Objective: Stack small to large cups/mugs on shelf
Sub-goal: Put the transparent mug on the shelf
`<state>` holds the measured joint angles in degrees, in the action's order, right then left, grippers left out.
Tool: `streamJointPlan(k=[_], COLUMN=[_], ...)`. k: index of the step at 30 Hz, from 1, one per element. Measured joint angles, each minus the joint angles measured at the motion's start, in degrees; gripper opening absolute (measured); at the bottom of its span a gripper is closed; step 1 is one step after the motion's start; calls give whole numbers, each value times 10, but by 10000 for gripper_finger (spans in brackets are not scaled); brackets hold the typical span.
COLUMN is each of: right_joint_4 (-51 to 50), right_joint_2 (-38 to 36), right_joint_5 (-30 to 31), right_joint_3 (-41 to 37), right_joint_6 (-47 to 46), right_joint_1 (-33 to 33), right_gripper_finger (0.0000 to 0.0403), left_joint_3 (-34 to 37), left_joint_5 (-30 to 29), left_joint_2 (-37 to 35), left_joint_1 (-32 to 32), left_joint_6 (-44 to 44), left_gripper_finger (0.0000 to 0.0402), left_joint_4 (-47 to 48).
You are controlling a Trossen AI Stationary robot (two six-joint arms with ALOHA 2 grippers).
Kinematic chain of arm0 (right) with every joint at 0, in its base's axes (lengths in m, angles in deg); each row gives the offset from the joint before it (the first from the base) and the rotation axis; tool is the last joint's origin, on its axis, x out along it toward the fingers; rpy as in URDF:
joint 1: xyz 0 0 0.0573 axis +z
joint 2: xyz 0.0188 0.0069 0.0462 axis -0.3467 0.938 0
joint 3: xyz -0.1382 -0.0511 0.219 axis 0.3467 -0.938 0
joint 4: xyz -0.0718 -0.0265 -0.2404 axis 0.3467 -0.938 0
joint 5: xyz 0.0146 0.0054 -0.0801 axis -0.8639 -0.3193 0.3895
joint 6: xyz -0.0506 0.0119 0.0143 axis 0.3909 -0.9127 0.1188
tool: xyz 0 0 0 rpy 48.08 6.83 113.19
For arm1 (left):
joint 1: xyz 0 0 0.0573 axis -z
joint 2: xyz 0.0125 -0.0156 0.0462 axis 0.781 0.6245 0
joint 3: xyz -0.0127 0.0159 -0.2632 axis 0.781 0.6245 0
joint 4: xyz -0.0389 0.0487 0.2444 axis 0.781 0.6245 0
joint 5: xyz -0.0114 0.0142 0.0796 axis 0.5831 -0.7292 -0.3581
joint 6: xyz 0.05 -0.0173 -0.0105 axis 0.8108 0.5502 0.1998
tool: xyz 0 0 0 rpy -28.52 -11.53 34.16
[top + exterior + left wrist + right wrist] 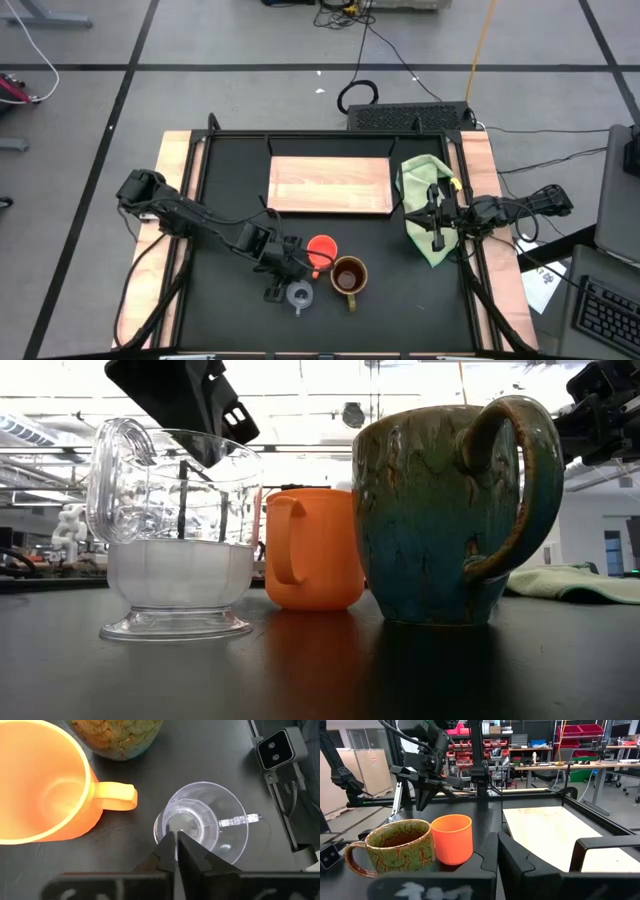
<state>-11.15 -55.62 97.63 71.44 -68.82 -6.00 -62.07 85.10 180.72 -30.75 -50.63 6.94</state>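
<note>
The clear glass cup point(298, 295) stands on its foot on the black table near the front edge; it also shows in the low view point(175, 560). The orange mug point(322, 250) and the brown mug point(347, 277) stand upright beside it, to its right. The light wood shelf point(330, 185) lies flat at the far middle. My left gripper point(175, 836) is down at the glass cup, shut on its rim. My right gripper point(437, 235) is shut and empty, above the green cloth point(428, 205) at the table's right. My left gripper has its two fingers closed on the glass cup's rim point(164, 822), on the side away from the handle point(240, 820). The fingers point(210, 448) slant down from above, coming from the table's left, and their ends reach below the rim. The cup stands upright on the table.
The orange mug point(45, 785) stands close beside the glass cup, its handle point(117, 797) pointing toward it. The brown mug point(440, 510) is just to the orange mug's right. A dark raised frame runs along the table's sides. A camera block point(280, 747) sits at the front edge.
</note>
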Motion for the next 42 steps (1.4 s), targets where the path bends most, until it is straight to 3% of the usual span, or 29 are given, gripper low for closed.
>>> streamJointPlan(k=[11,17,42], right_joint_4=[0,0,-2], right_joint_2=[0,0,2], right_joint_5=[0,0,0], right_joint_3=[0,0,0], right_joint_6=[0,0,0], right_joint_1=[0,0,0], right_gripper_finger=[0,0,0], left_joint_3=[0,0,0], left_joint_5=[0,0,1], left_joint_2=[0,3,42], left_joint_1=[-2,-7,-10], left_joint_6=[2,-11,-6], left_gripper_finger=[155,200,209], left_joint_4=[0,-2,0])
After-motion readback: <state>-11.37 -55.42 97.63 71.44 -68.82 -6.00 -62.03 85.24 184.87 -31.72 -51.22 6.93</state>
